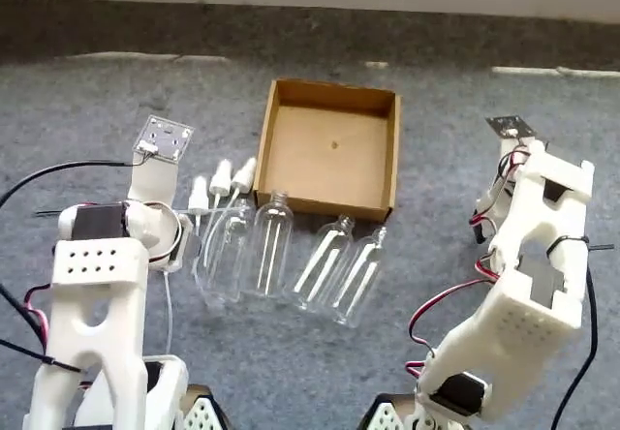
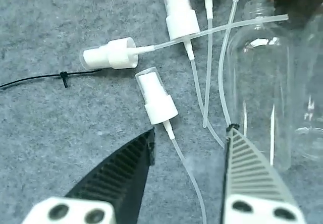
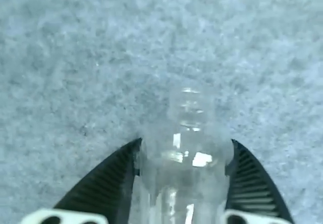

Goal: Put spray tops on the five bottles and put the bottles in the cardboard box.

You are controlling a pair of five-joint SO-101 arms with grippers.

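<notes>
Your right gripper (image 3: 185, 142) is opening around a clear plastic bottle (image 3: 189, 133) (slick, may slip); left gripper (image 2: 192, 130) gapes empty over white spray tops (image 1: 221, 173), centre-left.

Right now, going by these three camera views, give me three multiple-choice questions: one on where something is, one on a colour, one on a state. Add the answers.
1. Where do the four loose clear bottles lie relative to the cardboard box?
A. inside it
B. on the grey carpet, just outside one wall
C. on top of its rim

2. What colour are the spray tops?
A. black
B. white
C. red

3. How is the left gripper?
A. open above a spray top
B. shut on a spray top
C. shut on a bottle

Answers: 1 B, the high view shows them lying on the carpet and nothing in the box. 2 B, all are white in the left wrist view. 3 A, its fingers stand apart and hold nothing.
</notes>
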